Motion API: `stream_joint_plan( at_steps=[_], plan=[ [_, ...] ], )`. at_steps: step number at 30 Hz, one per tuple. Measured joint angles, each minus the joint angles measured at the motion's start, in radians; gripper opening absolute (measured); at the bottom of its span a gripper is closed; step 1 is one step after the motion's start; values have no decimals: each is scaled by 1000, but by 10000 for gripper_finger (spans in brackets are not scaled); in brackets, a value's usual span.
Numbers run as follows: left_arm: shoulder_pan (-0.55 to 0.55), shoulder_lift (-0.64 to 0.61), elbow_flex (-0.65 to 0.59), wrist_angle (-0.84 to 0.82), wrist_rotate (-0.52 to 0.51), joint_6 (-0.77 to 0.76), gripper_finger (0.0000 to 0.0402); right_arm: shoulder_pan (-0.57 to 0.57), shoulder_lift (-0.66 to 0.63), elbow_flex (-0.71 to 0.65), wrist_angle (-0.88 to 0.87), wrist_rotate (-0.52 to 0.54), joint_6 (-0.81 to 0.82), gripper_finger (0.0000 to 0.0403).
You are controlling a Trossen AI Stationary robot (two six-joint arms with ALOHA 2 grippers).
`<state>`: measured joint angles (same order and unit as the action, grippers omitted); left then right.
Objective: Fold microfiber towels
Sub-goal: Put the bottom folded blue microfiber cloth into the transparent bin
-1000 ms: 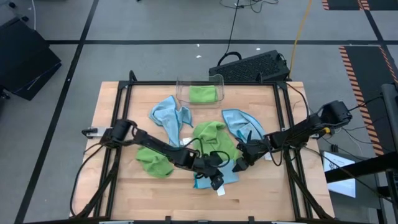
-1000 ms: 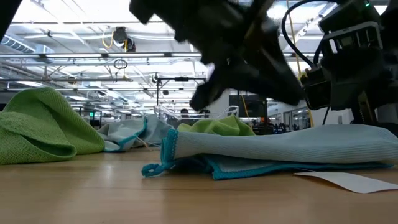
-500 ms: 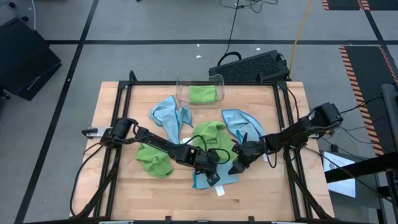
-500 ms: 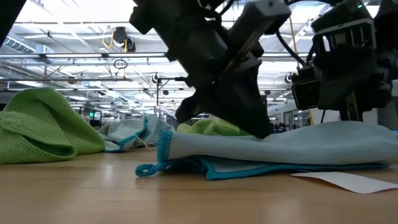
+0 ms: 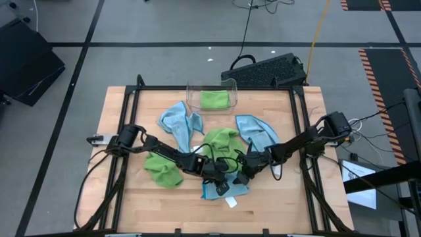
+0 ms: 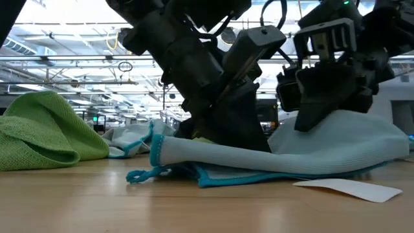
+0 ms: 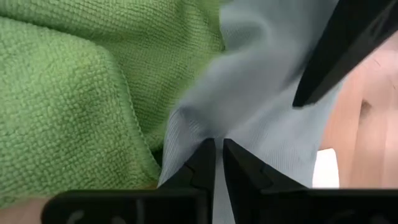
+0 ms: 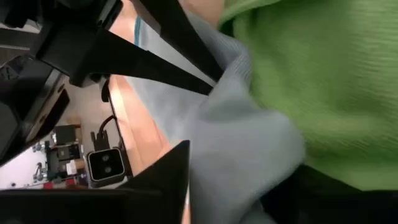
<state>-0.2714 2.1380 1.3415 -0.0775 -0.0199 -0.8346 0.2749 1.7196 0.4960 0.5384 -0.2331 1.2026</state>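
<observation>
A light blue towel (image 5: 231, 191) (image 6: 259, 158) lies at the near centre of the table, its white tag (image 5: 232, 202) on the wood. Both grippers meet over it. My left gripper (image 5: 222, 184) (image 7: 218, 163) comes in from the left and is shut on it. My right gripper (image 5: 242, 174) comes in from the right with a bunch of the same towel between its fingers. A lime green towel (image 5: 223, 145) lies just beyond, partly under the arms. My left gripper pinches a raised fold of the light blue towel (image 7: 214, 127) between its two fingertips, slanting down from the table's left. The rest of the towel lies on the table. My right gripper has a bunched hump of the towel's right part (image 8: 249, 155) between its fingers (image 8: 165, 177), slanting down from the table's right. That part bulges up (image 6: 343, 129), and the lower edge stays on the wood.
A second green towel (image 5: 163, 170) is heaped at the near left, and two more blue towels (image 5: 179, 122) (image 5: 253, 130) lie farther back. A clear bin (image 5: 212, 87) with a green towel inside stands at the far edge. Bare wood shows along the near edge.
My right gripper has gone toward the table's left and down onto the light blue towel, whose right part now humps up. My left gripper has sunk and drawn back toward the left, and the towel's left corner has slid that way along the table.
</observation>
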Motion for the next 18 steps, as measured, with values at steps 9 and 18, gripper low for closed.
stream_joint_plan(
  at_steps=[9, 18],
  plan=[
    [9, -10, 7, -8, 32, -12, 37, 0, 0, 4, 4, -30, -9, 14],
    [24, -184, 15, -36, 11, 71, 38, 0, -155, 0, -110, -29, -105, 12]
  ],
)
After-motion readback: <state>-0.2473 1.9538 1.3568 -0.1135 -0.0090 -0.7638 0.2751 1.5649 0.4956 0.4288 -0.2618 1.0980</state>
